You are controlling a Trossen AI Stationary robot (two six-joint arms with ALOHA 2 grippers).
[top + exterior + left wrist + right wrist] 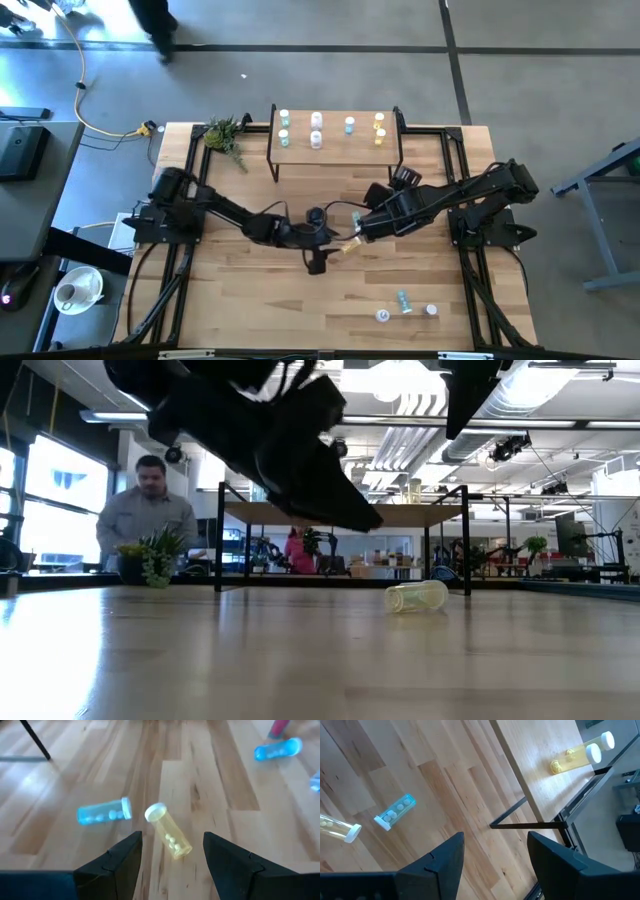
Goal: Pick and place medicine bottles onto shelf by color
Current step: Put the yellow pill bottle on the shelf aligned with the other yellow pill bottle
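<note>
The shelf (pixel 335 150) stands at the table's far side and carries teal, white, light blue and yellow bottles (pixel 379 128) standing upright. A yellow bottle (pixel 168 831) lies on its side on the table, just ahead of my left gripper (pixel 172 865), which is open and above it. The bottle also shows in the low view (pixel 417 596). A light blue bottle (pixel 104 812) lies on its side beside it. My right gripper (pixel 495 865) is open and empty above the table near the shelf's right end, with the blue bottle (pixel 395 812) ahead of it.
Three more bottles (pixel 404 304) lie near the table's near right edge. A small green plant (pixel 226 134) sits left of the shelf. The shelf's black leg (pixel 527 824) is close to my right gripper. A person (pixel 148 510) is beyond the table's far side.
</note>
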